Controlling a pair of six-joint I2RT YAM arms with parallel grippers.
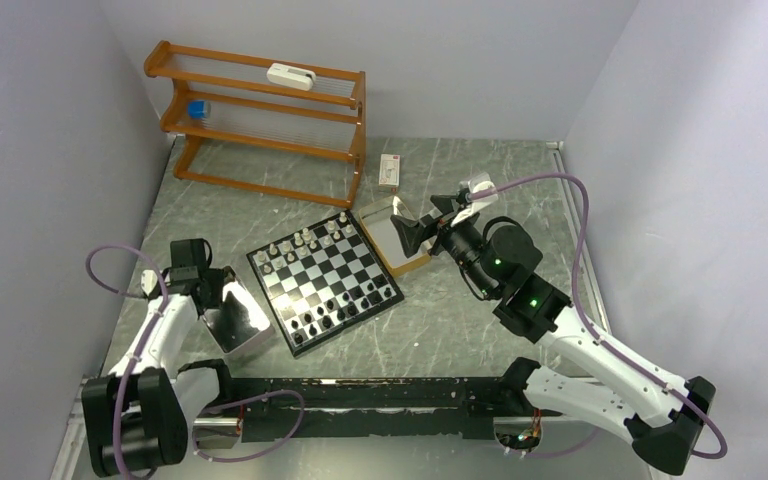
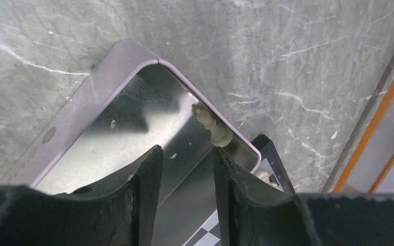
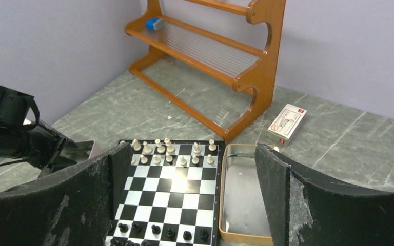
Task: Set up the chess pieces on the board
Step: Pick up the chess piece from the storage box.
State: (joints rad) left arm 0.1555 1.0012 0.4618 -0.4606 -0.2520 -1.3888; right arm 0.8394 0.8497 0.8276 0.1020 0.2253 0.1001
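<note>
The board point(image 1: 325, 282) lies in the middle of the table, with cream-white chess pieces point(image 1: 305, 245) on its far rows and black ones point(image 1: 338, 312) on its near rows. My left gripper point(image 2: 187, 152) is open over a grey metal tray point(image 2: 90, 95), with nothing between its fingers. One cream piece point(image 2: 213, 125) lies in the tray's corner, just past the right fingertip point(image 2: 224, 160). A corner of the board point(image 2: 269, 151) shows beyond the tray. My right gripper point(image 3: 190, 148) hangs wide open to the right of the board point(image 3: 184, 189) and holds nothing.
A gold-rimmed tray point(image 3: 229, 202) sits against the board's right side with nothing in it. A wooden shelf rack point(image 1: 260, 115) stands at the back left with a white item point(image 1: 290, 76) and a blue item point(image 1: 197, 109). A small box point(image 1: 388, 170) lies near it.
</note>
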